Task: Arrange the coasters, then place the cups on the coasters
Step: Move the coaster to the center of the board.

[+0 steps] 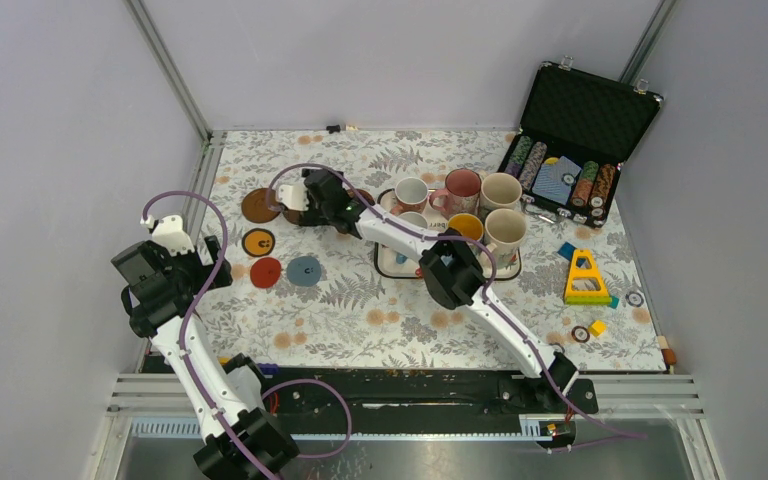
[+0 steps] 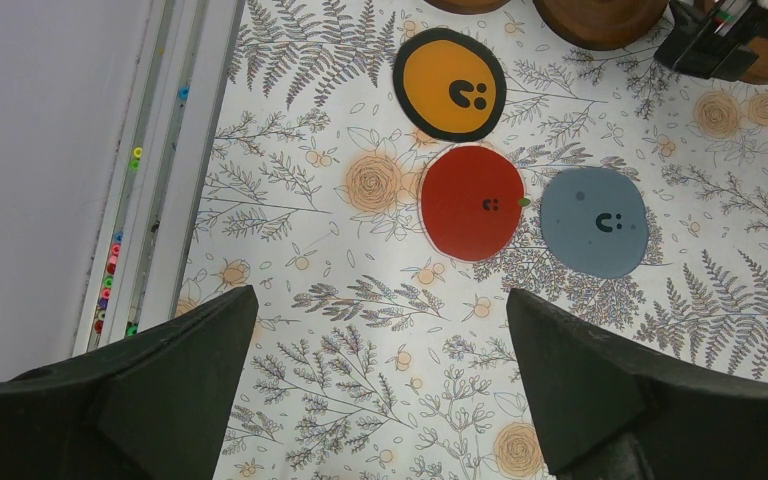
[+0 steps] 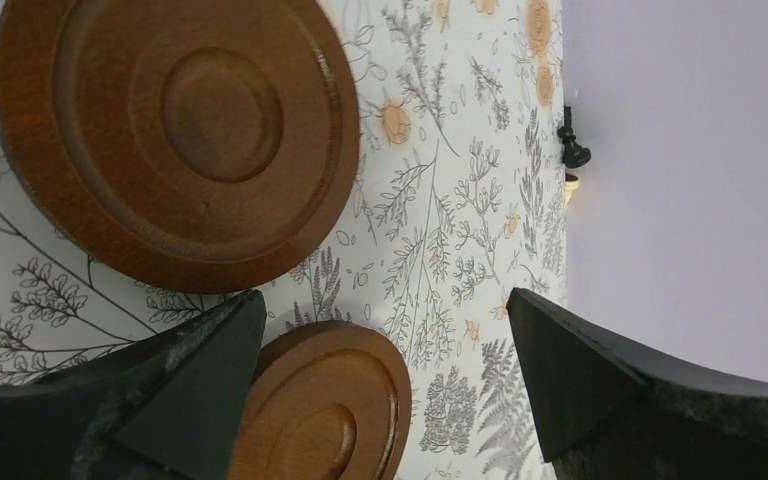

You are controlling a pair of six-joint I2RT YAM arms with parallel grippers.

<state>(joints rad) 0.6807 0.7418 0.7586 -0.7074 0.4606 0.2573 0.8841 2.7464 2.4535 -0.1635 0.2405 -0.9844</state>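
Two sets of jaws wide and empty, left gripper beside the table rail, red coaster just ahead, right gripper over a brown coaster.

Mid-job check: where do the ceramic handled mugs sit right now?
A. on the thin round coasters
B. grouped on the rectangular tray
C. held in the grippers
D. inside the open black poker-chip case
B: the ceramic handled mugs stand grouped on the rectangular tray, while the red round coaster and the grey-blue round coaster carry nothing.
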